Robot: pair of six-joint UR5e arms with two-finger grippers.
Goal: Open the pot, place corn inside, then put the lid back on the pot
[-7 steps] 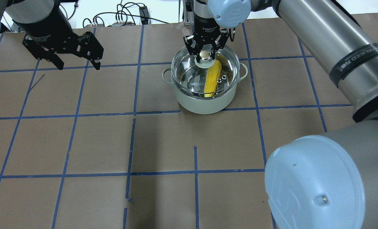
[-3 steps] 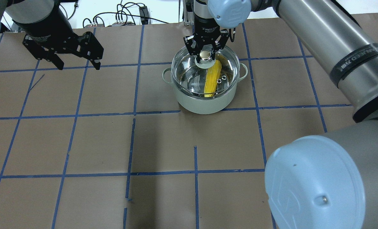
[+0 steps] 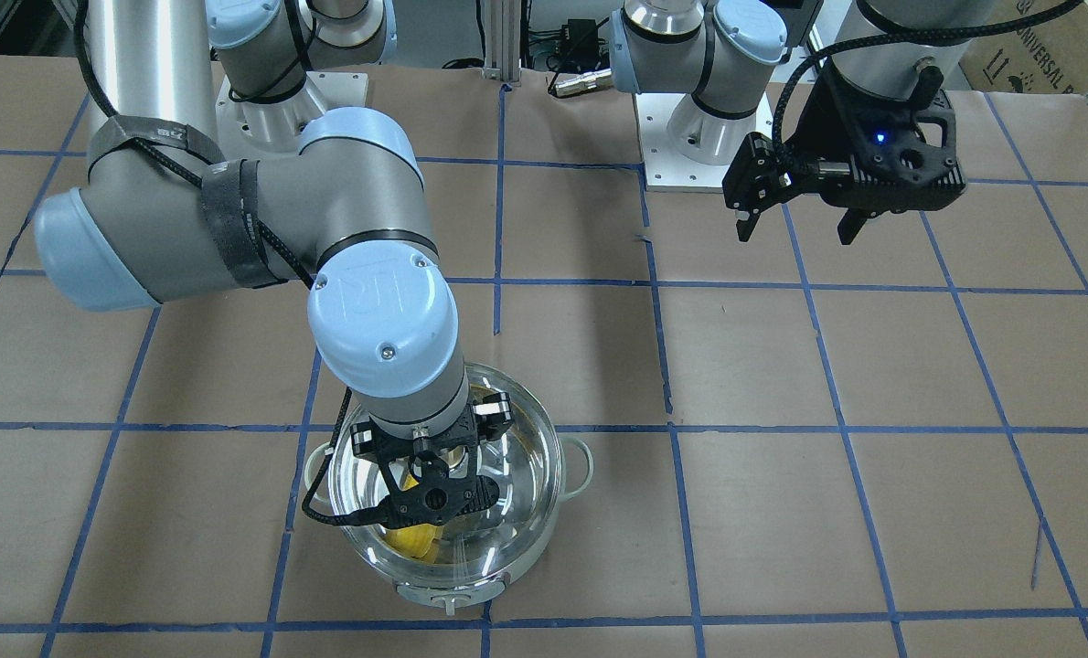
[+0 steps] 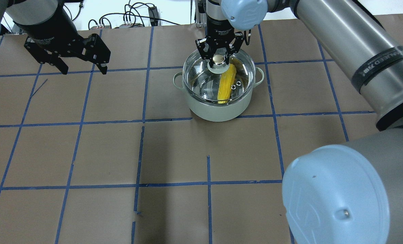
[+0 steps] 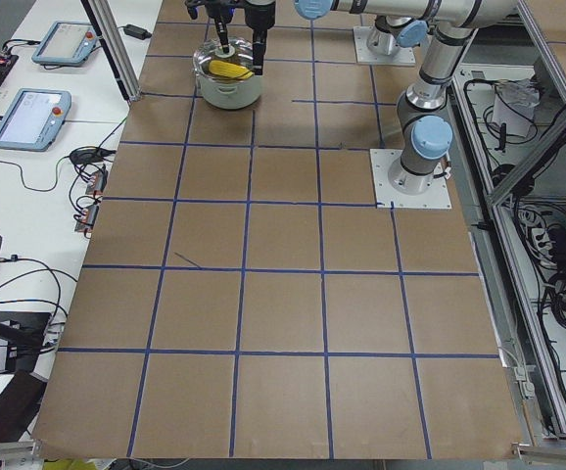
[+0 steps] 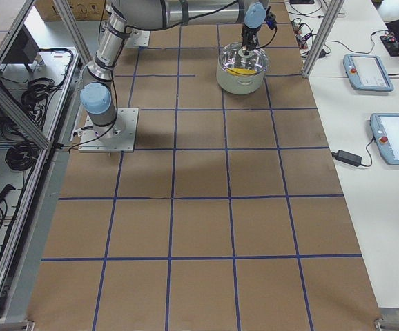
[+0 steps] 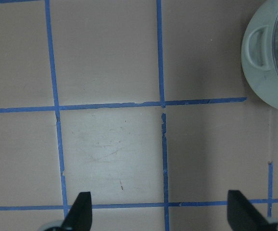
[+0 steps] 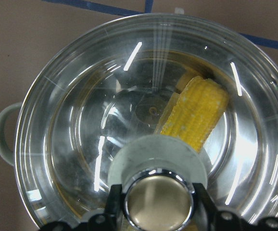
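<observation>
The pale grey-white pot (image 4: 218, 110) stands at the far middle of the table. The clear glass lid (image 4: 201, 81) sits on it, and the yellow corn (image 4: 226, 86) lies inside under the glass. My right gripper (image 4: 217, 60) points down over the lid, with its fingers closed against both sides of the lid's knob (image 8: 158, 204). The corn also shows in the right wrist view (image 8: 199, 113). My left gripper (image 4: 84, 71) is open and empty, held above the table well to the pot's left. It also shows in the front-facing view (image 3: 795, 233).
Brown paper with a blue tape grid covers the table (image 4: 174, 152). Cables and sockets (image 4: 133, 17) lie beyond the far edge. The pot's side handle (image 7: 257, 45) shows at the upper right of the left wrist view. My right arm's elbow (image 4: 337, 196) fills the near right.
</observation>
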